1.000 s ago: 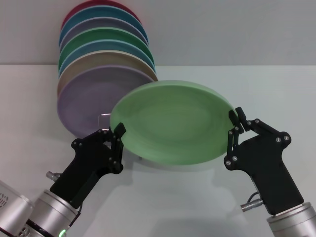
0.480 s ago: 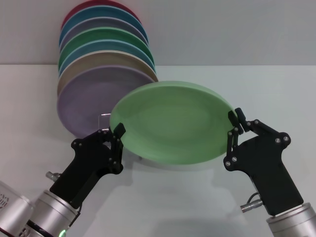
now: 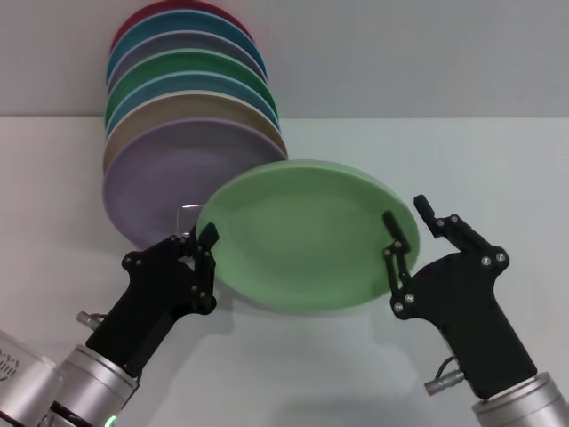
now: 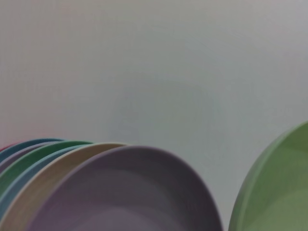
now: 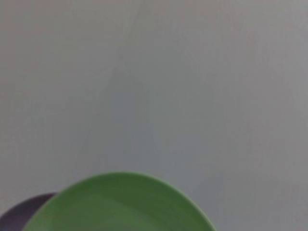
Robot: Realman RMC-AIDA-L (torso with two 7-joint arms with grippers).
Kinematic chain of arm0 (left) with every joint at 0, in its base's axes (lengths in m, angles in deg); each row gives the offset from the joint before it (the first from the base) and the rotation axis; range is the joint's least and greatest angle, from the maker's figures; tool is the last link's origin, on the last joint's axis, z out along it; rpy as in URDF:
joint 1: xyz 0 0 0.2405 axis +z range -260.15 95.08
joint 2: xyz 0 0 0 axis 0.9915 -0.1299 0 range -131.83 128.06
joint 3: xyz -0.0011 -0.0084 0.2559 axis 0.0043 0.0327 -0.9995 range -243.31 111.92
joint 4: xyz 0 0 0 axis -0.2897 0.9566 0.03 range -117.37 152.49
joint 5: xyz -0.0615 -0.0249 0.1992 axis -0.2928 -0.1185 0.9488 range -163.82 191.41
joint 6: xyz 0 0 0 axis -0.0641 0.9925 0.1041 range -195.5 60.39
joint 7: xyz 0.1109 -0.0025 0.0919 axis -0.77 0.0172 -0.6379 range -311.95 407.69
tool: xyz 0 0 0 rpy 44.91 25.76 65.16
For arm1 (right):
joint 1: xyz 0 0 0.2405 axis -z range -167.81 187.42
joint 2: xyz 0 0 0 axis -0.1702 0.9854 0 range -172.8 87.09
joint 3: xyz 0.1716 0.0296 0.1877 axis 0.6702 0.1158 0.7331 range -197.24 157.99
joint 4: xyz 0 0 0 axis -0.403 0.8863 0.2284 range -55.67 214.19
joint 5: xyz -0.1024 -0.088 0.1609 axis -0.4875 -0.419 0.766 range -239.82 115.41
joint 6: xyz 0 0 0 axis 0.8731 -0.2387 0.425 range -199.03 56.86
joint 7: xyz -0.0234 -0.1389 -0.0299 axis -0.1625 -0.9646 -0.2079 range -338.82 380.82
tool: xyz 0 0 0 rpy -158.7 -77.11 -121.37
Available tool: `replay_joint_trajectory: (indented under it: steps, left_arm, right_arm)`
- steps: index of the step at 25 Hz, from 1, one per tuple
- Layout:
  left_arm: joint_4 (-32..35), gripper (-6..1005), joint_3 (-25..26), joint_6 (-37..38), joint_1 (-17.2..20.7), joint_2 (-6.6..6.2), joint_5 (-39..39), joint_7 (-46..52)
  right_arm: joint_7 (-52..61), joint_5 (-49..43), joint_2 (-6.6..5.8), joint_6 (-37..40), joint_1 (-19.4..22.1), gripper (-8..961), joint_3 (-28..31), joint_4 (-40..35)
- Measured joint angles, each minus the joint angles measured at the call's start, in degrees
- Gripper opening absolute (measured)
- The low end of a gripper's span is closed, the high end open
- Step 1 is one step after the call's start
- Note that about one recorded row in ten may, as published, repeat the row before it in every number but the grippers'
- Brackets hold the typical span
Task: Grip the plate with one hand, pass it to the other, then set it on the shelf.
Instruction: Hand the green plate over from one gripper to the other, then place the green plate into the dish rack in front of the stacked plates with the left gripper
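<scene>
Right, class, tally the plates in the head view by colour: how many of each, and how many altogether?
Red plate: 1
Blue plates: 2
Purple plates: 2
Dark green plate: 1
Beige plate: 1
Light green plate, held by the left pincer, right pincer open at its opposite rim: 1
Total: 8

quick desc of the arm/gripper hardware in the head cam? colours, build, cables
Both grippers, left gripper and right gripper, are matte black angular linkage bodies with silver screws and slim black fingers. Wrists are silver cylinders; a green light shows low on the left, a small cable connector on the right.
</scene>
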Motion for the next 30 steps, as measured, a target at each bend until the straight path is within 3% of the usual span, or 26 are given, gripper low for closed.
replay_joint_trajectory:
  steps: [3,8,15,21,30]
  left_arm:
    - [-0.04,42,0.8,-0.69,0.24,0.0,-0.02,-0.01]
    - [-0.52,41,1.8,-0.59,0.72,-0.05,-0.02,-0.03]
    - [-0.93,45,4.81,7.27,2.34,-0.47,0.08,-0.07]
    - [2.63,49,8.53,15.43,2.67,-0.53,0.27,-0.49]
    - [7.75,55,11.03,15.94,0.9,-0.58,0.18,-3.8]
  right_arm:
    - [0.01,-0.26,-0.1,2.27,0.13,164,-2.11,0.05]
    - [0.06,-0.33,-0.2,8.37,0.2,372,-6.82,0.1]
    - [0.05,0.19,-0.12,5.57,-0.02,367,-7.54,-1.31]
    - [0.19,0.41,0.08,0.13,-0.71,366,-5.08,-2.91]
    - [0.18,0.51,0.06,-0.82,-1.43,367,-3.72,-3.3]
